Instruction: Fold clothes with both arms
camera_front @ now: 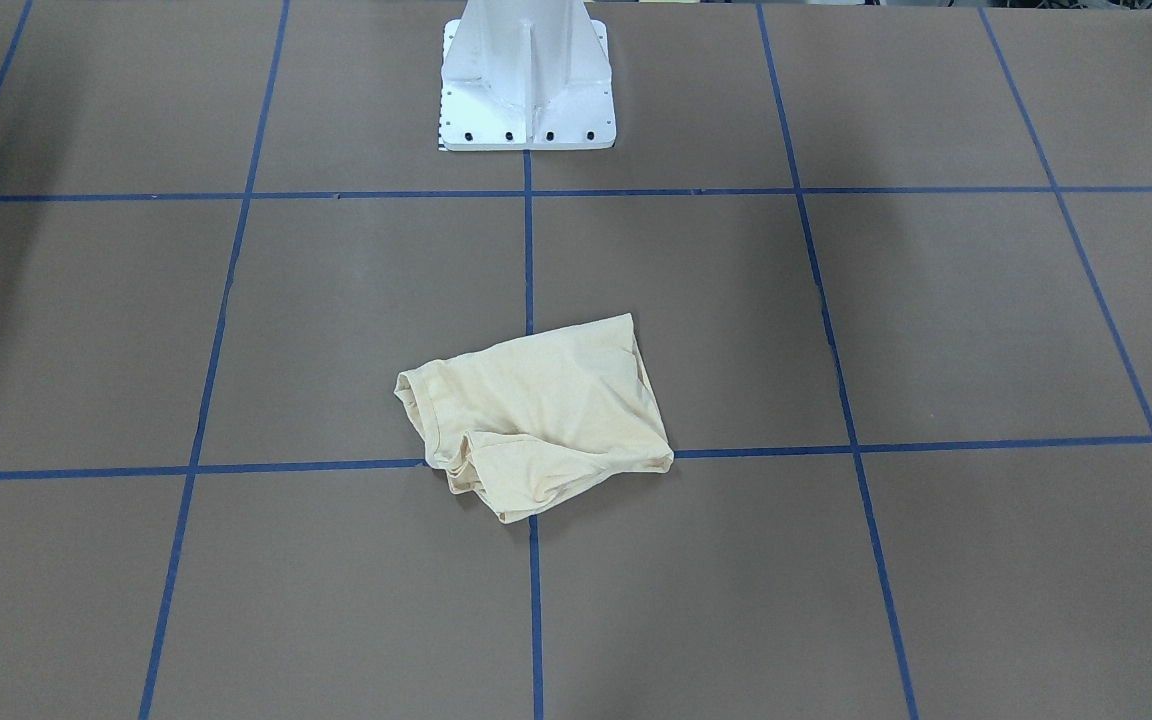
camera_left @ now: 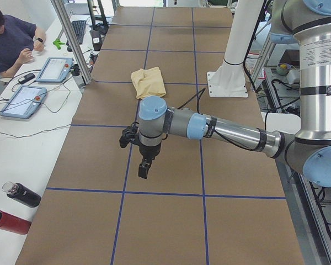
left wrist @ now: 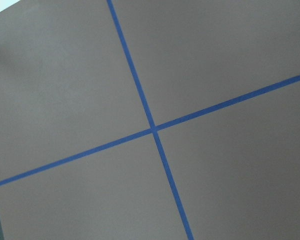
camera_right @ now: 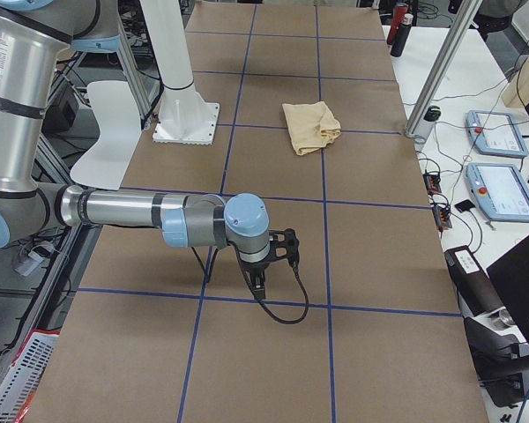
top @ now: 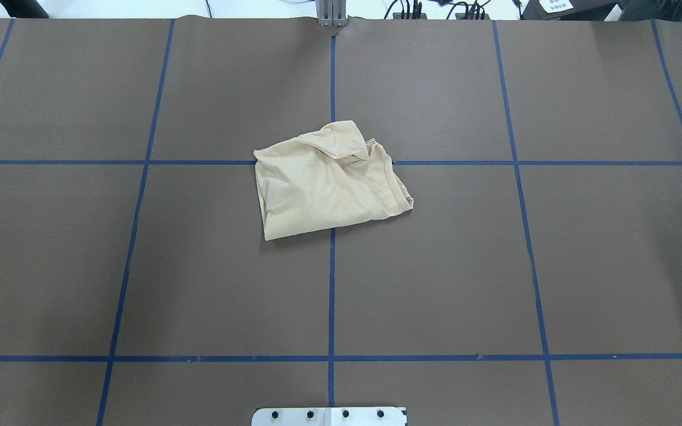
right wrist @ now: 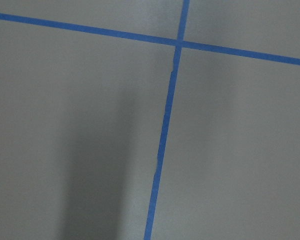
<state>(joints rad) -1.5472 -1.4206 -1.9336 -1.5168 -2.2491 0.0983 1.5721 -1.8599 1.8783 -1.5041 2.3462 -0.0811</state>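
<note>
The pale cream-yellow shirt (top: 326, 180) lies folded into a small, slightly rumpled bundle near the table's middle, across a blue tape crossing. It also shows in the front view (camera_front: 536, 415) and both side views (camera_left: 149, 81) (camera_right: 310, 125). Its print is hidden. My left gripper (camera_left: 145, 168) hangs over bare table far from the shirt, seen only in the left side view. My right gripper (camera_right: 257, 280) hangs likewise at the other end, seen only in the right side view. I cannot tell whether either is open or shut. Both wrist views show only brown table and blue tape.
The white pedestal base (camera_front: 526, 80) stands at the robot's side of the table (top: 436, 266), which carries a blue tape grid. An operator (camera_left: 11, 38), teach pendants (camera_left: 22, 99) and bottles (camera_left: 11, 207) are on the side bench beyond the table edge.
</note>
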